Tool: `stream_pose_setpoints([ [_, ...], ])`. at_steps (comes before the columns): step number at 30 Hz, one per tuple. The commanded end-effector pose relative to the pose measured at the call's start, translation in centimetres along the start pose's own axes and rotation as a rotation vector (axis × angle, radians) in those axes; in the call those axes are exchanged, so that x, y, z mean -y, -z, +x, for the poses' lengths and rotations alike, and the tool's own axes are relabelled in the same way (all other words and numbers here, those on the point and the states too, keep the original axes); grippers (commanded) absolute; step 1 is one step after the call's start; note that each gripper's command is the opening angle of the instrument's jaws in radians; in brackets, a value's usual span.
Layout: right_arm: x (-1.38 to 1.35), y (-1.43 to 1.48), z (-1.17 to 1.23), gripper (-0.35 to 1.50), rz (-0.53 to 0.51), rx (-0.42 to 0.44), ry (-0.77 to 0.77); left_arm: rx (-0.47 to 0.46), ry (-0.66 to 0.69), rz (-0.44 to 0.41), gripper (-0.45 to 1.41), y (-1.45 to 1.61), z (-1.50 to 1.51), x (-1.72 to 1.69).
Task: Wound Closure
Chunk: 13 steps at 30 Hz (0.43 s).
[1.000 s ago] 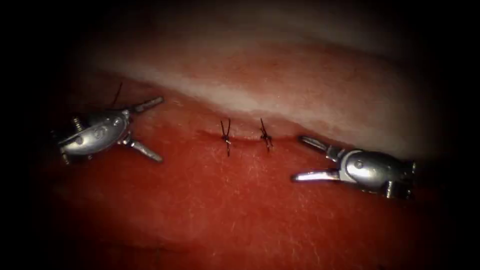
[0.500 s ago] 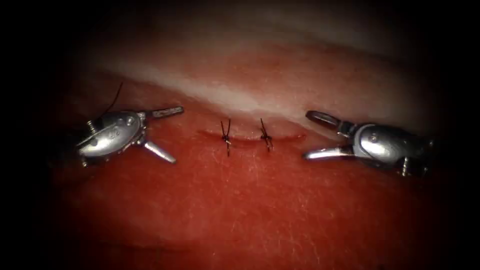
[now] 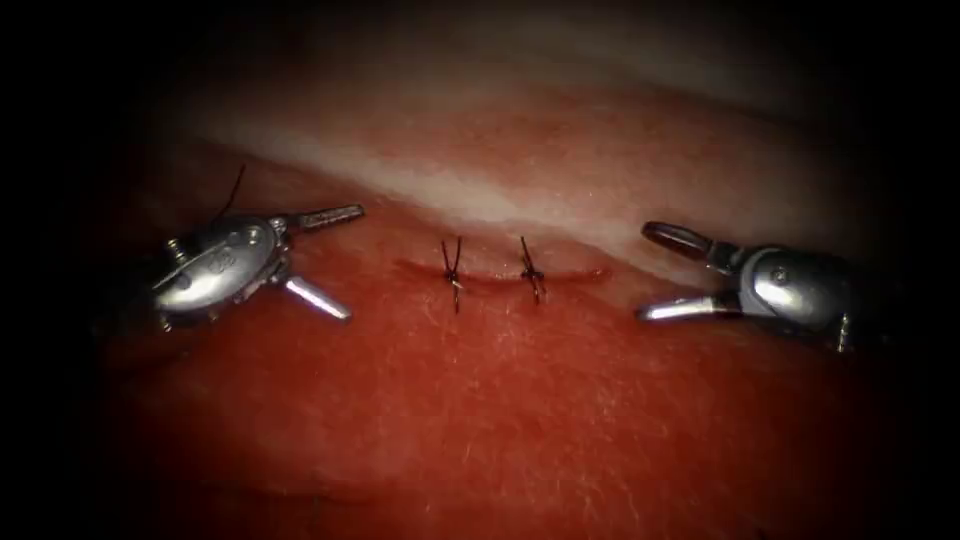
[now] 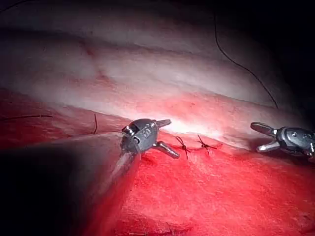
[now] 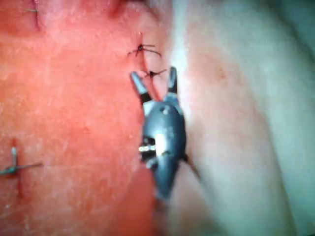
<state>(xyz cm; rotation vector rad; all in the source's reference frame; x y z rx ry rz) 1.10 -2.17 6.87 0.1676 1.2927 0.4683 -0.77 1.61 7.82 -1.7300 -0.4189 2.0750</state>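
The left hand [image 3: 330,262] lies left of the cut [image 3: 500,272], jaws spread, grasping nothing. The right hand [image 3: 662,272] lies right of it, likewise released and empty. Two knotted stitches [image 3: 452,266] cross the cut in the tissue [image 3: 480,400]. A loose thread [image 4: 241,64] trails nearby. Risk: spread jaw tips could snag a stitch or scrape tissue.

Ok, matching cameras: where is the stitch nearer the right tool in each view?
Endoscope view: right stitch on the cut, between left stitch and right tool.
Left wrist view: the farther stitch beyond the left tool.
Right wrist view: right stitch at the right tool's open jaws.
Shared landmark: the left stitch beside it. Both tools open, holding nothing.
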Motion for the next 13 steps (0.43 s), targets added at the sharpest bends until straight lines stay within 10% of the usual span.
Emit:
stream_pose_setpoints([
  [1,0.00,-0.10,-0.03,1.34,0.000,-0.002,0.001,0.000,-0.002,-0.002,0.62,-0.05,-0.04,0.05],
  [13,0.05,-0.15,0.01,1.34,-0.001,-0.004,0.013,0.007,0.031,0.009,0.62,0.00,-0.05,0.01],
])
